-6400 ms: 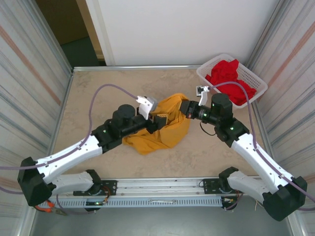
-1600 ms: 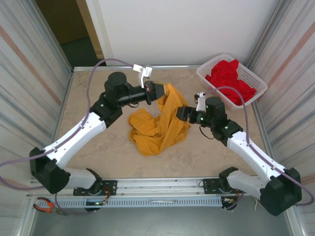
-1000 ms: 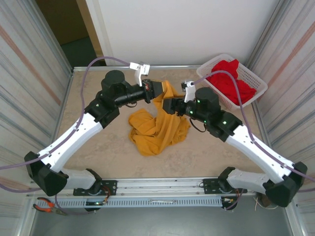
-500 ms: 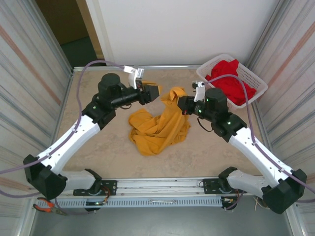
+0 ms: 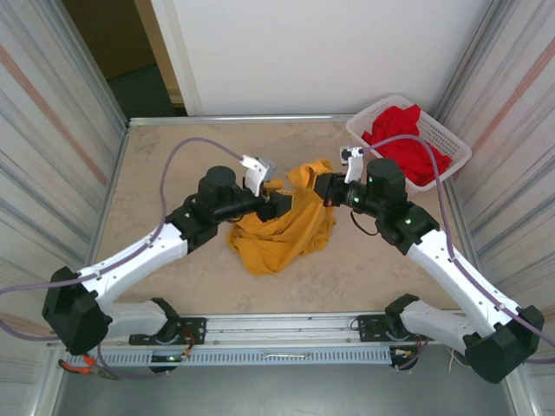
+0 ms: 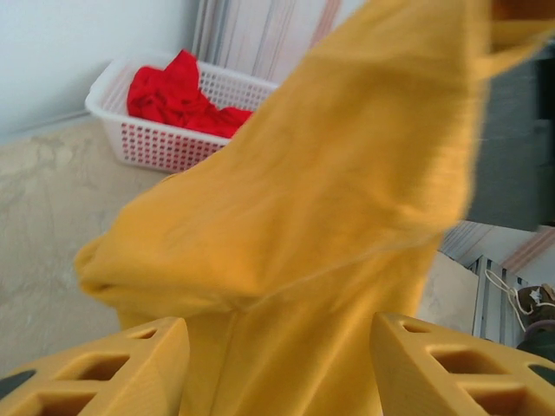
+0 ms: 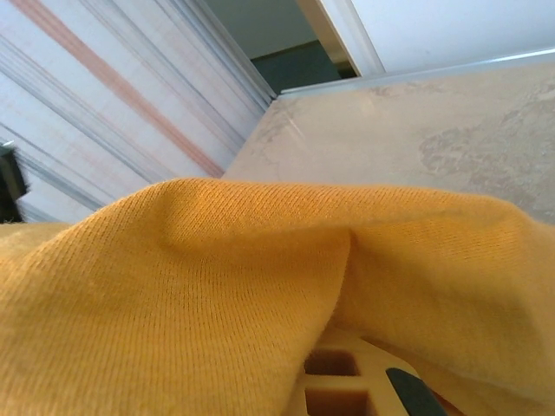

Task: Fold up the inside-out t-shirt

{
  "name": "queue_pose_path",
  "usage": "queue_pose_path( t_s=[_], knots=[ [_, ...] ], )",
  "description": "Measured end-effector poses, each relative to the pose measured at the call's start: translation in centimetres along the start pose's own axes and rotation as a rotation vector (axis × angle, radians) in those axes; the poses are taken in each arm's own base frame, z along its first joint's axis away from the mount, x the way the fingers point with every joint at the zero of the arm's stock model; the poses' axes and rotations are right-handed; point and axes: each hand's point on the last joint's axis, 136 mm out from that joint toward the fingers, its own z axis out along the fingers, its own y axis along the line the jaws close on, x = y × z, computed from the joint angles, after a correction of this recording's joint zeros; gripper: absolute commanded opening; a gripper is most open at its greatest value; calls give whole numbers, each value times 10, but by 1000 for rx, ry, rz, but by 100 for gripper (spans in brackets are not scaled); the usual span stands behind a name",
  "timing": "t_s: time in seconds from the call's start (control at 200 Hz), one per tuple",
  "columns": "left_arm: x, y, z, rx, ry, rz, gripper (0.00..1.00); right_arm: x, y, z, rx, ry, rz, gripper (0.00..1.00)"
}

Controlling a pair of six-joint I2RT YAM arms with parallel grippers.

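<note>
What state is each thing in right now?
left tool: open, cloth ahead of its fingers
right tool: shut on the t-shirt
t-shirt: crumpled, one part lifted, not folded
basket: upright, holding the red garment
red garment: bunched in the basket

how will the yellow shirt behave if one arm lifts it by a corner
Likely very floppy: the t-shirt lies in a crumpled heap and sags from the pinch at the right gripper. Probably light, since that one small pinch holds a fold up. The knit looks grippy rather than slick, so it should not slip easily.
</note>
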Motion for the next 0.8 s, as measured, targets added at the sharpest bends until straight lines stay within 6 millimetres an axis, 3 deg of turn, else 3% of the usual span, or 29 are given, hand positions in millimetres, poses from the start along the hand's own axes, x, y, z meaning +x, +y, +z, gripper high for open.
queue_pose_path(
  t_s=[0.301,0.631,0.797],
  knots=[
    [-13,-46,-3,-20,-110,154,53,2,-1,0,2,3,19,0],
    [-19,-31,16,-102,-113,196,53,2,-1,-1,-2,4,19,0],
    [-33,-11,19,-157,-134,195,39,0,4,-9,-15,-15,13,0]
  ],
)
